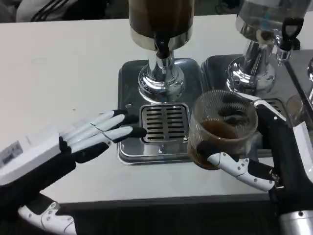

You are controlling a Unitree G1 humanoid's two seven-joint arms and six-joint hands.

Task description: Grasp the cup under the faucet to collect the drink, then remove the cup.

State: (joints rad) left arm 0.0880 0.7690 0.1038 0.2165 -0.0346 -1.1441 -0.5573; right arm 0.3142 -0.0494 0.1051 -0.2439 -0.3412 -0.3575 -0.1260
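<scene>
White tabletop (58, 73) fills most of your frame. Top centre: dark drink dispenser (161, 22) on a chrome stand, black faucet (163, 48) pointing down over a steel drip tray (128, 152) with a slotted grate (164, 122). Top right: second dispenser (266, 29), clear-bodied, on its own tray.

Your left hand (80, 139) lies at lower left, fingers (115, 117) stretched flat and apart, holding nothing, tips hovering over the tray's left side beside the grate.

Your right hand (266, 147) at lower right grips the cup (222, 129): thumb across the near side, fingers around the far side. The cup is clear, ribbed, with brown liquid in the bottom, right of the grate and clear of the faucet.
</scene>
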